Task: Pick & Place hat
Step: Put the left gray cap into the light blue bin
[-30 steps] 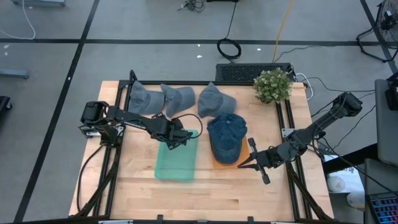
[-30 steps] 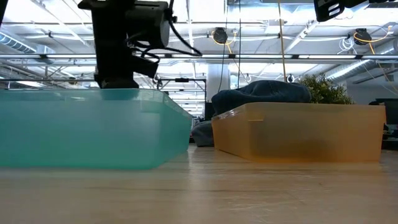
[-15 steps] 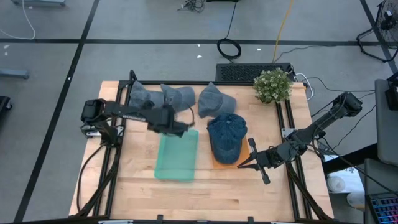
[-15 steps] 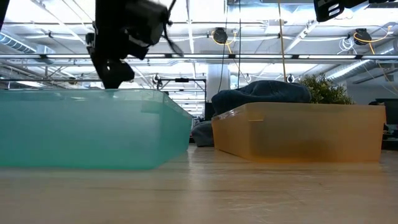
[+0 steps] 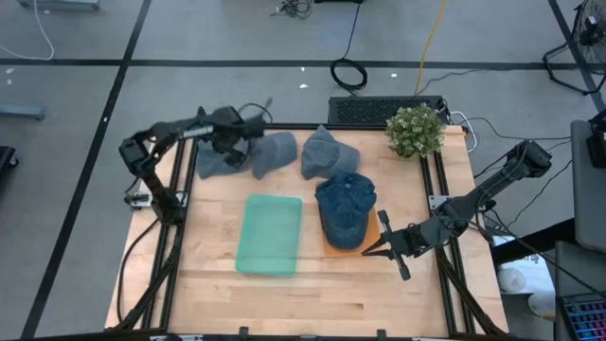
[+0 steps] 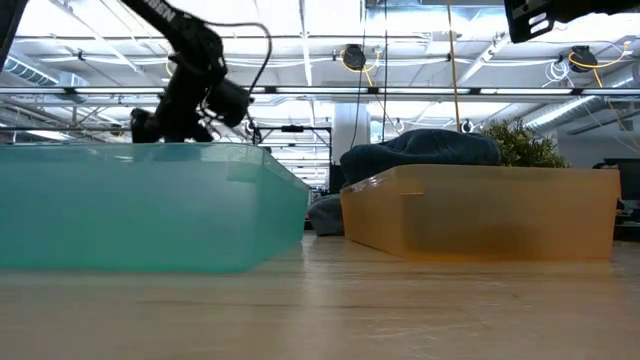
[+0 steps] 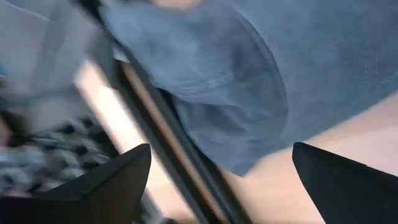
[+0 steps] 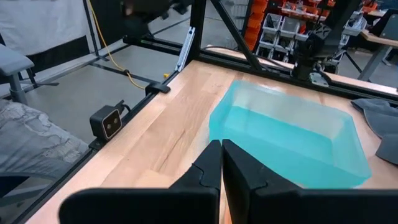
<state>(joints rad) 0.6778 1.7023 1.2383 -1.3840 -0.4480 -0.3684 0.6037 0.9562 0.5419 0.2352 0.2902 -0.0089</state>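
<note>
Three grey-blue hats lie in a row along the table's far edge: one on the left (image 5: 210, 159), one in the middle (image 5: 276, 152) and one on the right (image 5: 327, 152). A darker blue hat (image 5: 346, 206) rests crown up in the orange bin (image 5: 333, 248), and it also shows in the low view as the dark hat (image 6: 420, 148). My left gripper (image 5: 248, 131) hovers open over the left and middle hats; in its wrist view my left gripper (image 7: 221, 180) has a grey hat (image 7: 217, 74) between and beyond its spread fingers. My right gripper (image 5: 377, 246) waits shut near the orange bin's near right corner.
An empty teal bin (image 5: 270, 233) stands left of the orange bin, mid-table. A potted plant (image 5: 415, 130) sits at the far right corner. Black frame rails run along the table's left and right sides. Bare wood lies along the near edge.
My left gripper has swung from above the teal bin's far end toward the table's far edge and now hangs over the grey hats, turning as it went. The hats, bins and right arm have kept still.
</note>
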